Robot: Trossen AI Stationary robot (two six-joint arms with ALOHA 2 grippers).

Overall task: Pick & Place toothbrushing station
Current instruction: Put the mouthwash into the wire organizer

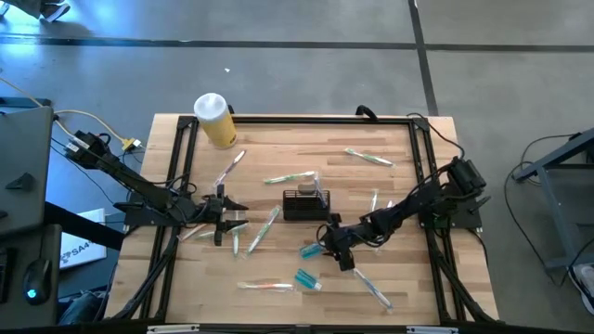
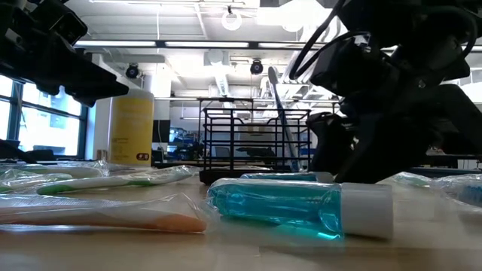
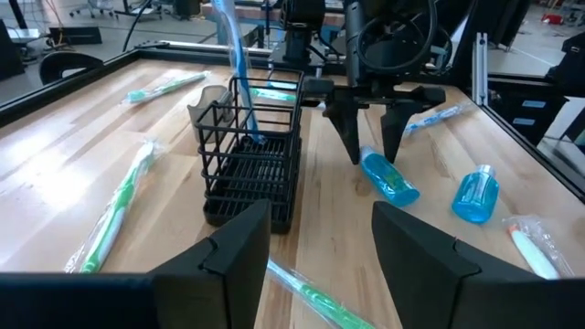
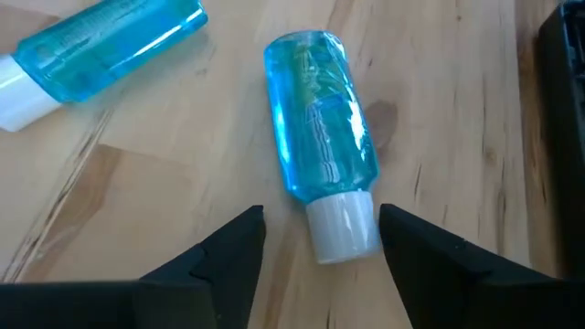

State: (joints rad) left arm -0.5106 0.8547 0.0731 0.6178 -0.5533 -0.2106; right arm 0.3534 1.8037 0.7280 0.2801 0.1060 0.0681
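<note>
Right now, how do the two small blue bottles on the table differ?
The bottle between the right claw's open fingers lies close beside the caddy; the other bottle lies apart, nearer the table's front edge, with no claw over it. Both lie on their sides, clear blue with white caps.

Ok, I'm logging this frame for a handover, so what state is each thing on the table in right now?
black caddy: upright, one toothbrush standing in it.
nearer blue bottle: lying on its side, capped, between the right gripper's open jaws, not gripped.
second blue bottle: lying flat, capped.
yellow jar: upright, white lid on.
left gripper: jaws open, empty, facing the caddy.
</note>
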